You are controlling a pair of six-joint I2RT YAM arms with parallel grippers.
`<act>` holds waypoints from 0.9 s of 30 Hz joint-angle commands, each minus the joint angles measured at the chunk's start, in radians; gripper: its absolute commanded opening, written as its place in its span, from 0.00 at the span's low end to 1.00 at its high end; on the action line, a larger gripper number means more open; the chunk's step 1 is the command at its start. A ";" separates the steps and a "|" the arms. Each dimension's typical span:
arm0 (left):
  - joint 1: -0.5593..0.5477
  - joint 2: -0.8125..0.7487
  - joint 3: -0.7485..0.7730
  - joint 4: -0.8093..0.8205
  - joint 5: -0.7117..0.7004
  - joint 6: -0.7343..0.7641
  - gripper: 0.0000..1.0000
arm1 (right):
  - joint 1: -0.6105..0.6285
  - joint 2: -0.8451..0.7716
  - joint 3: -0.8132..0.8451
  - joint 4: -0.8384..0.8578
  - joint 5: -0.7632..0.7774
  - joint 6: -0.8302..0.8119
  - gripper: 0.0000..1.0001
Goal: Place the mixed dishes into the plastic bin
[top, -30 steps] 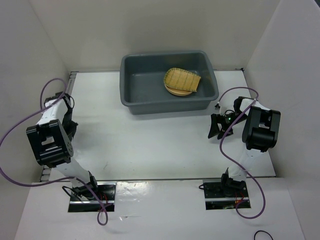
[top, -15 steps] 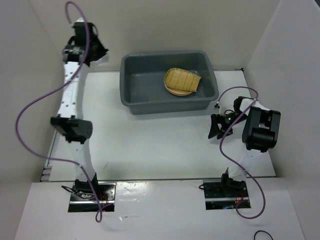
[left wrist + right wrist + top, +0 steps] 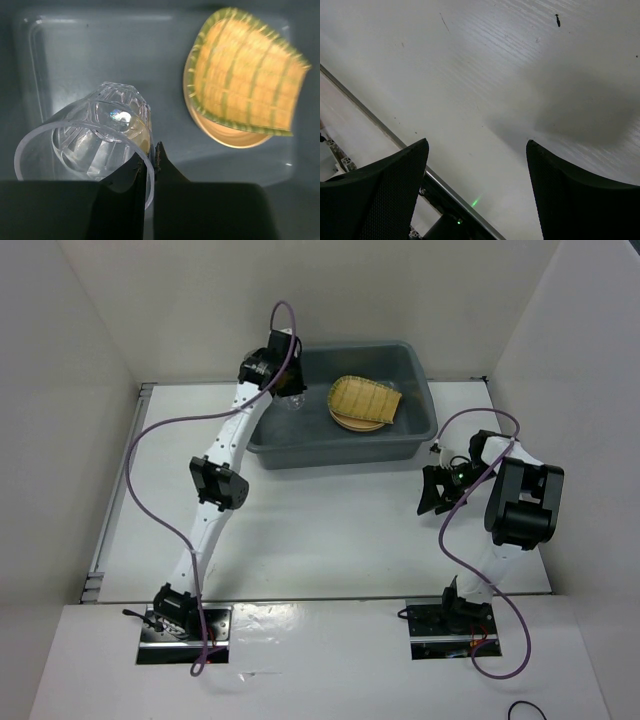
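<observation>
Plastic bin [image 3: 340,452]: one, dark grey, stood at the far side of the tabletop [image 3: 320,530].
Bamboo tray [image 3: 366,398]: one, lay inside the bin on top of a plate.
Plate [image 3: 225,139]: one visible, tan-yellow, under the tray.
Glass cup [image 3: 85,142]: one visible, tilted, over the bin's left half.
Left hand [image 3: 148,161]: nearly closed, pinched the cup's wall at its rim.
Right hand [image 3: 476,145]: fingers spread wide, held nothing, hung over the tabletop right of the bin.

Dark grey bin [image 3: 340,450], yellow tray [image 3: 245,85] ribbed green, tan plate [image 3: 230,137], clear faceted cup [image 3: 95,135].
</observation>
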 commanded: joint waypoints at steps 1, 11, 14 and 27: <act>0.001 0.034 0.060 0.027 -0.082 0.026 0.00 | 0.008 -0.014 0.001 -0.009 -0.026 -0.020 0.83; 0.001 0.171 0.071 0.045 -0.161 0.026 0.03 | 0.008 0.025 0.011 -0.009 -0.026 -0.020 0.83; 0.010 0.181 0.083 0.045 -0.151 0.016 0.11 | 0.008 0.025 0.011 -0.009 -0.026 -0.020 0.83; -0.094 -0.179 0.092 0.120 -0.464 0.032 1.00 | 0.008 0.006 0.040 -0.009 0.026 0.020 0.84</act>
